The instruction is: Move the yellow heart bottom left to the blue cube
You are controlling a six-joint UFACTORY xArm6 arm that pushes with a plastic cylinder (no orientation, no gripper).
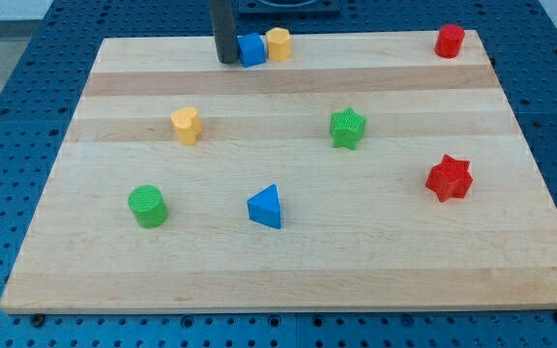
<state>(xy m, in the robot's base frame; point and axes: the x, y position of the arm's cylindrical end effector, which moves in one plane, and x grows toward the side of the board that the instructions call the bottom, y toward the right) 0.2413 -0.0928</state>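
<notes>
The yellow heart (187,126) lies on the wooden board (288,280) at the view's left of centre. The blue cube (251,49) sits near the top edge, touching a yellow hexagonal block (278,43) on its right. My tip (227,60) stands right against the blue cube's left side, far above and to the right of the yellow heart.
A green cylinder (148,206) sits at lower left. A blue triangular block (266,207) lies at lower centre. A green star (348,128) is right of centre. A red star (449,178) is at right. A red cylinder (449,41) is at the top right corner.
</notes>
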